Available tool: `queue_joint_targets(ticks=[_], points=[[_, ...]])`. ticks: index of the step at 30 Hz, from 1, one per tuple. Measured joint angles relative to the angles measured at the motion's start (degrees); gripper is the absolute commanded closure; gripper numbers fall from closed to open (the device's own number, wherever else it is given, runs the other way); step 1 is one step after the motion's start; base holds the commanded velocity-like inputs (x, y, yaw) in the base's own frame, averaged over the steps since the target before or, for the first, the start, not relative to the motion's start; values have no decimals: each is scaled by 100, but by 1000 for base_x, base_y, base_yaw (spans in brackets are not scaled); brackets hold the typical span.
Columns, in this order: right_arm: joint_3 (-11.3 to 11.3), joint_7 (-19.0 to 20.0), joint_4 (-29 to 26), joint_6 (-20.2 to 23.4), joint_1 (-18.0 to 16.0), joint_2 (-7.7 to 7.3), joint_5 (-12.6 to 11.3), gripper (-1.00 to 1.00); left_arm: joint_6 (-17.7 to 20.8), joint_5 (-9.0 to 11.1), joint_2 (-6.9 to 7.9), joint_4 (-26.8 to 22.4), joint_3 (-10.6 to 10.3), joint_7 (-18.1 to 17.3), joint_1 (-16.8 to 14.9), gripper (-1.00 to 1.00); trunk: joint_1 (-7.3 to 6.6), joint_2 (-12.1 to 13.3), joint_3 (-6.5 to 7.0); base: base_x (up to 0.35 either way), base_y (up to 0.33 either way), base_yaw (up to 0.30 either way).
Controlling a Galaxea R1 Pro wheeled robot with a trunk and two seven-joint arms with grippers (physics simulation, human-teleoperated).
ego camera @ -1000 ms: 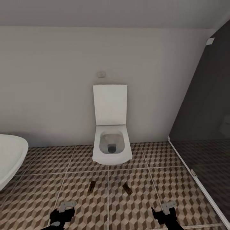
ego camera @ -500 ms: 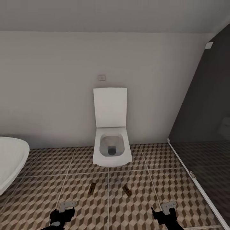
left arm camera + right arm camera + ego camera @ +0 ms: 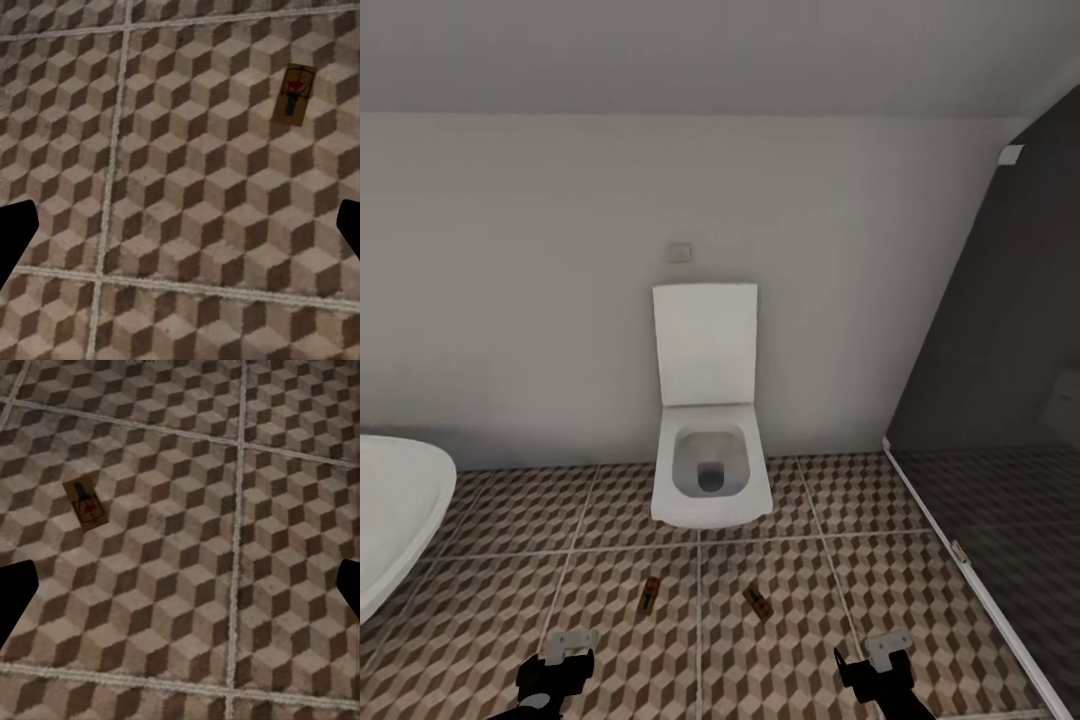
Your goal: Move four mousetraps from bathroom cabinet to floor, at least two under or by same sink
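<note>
**Two traps down by the toilet, two more to fetch**

The tiled floor (image 3: 610, 560) runs from the back wall to the robot's base, with the white toilet (image 3: 710, 470) hung on that wall in the middle, a white bathtub (image 3: 395, 520) curving in at the left edge and a dark glass shower screen (image 3: 1000, 400) closing off the right. Two mousetraps lie flat on the tiles just in front of the toilet, apart from each other: the left trap (image 3: 650, 595) and the right trap (image 3: 758, 601). The left wrist view shows one trap (image 3: 293, 95) face up with its red mark and wire; the right wrist view shows the other (image 3: 85, 504) the same way.

Judged from this, the step in hand is travel, not handling: the drawer chest and the sink are nowhere near these traps. To do it well the robot should turn clear of the traps so its base does not run over them, and remember that at least two must end up under or beside the sink, so these may need moving.

Both arms hang low and forward, pointing down at the floor. The left gripper (image 3: 560, 660) and the right gripper (image 3: 872, 660) hold nothing, fingers spread wide at the edges of each wrist view.
</note>
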Motion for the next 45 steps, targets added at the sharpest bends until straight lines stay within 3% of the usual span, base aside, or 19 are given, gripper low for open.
queue_joint_targets(ticks=[19, 33, 45], points=[[0, 0, -1, -4, 2, 0, 1, -100, 2, 0, 0, 0, 0, 0, 0, -100, -417, 762, 341, 0, 0, 1], [0, 0, 0, -4, 1, 5, -1, -100, 1, 0, 0, -1, 0, 0, 1, -100, -725, 1324, 593, 0, 0, 163], [0, -2, 0, -4, 0, 6, 0, -100, 2, 0, 0, 0, 0, 0, 0, -100, -989, 1805, 808, 0, 0, 17]])
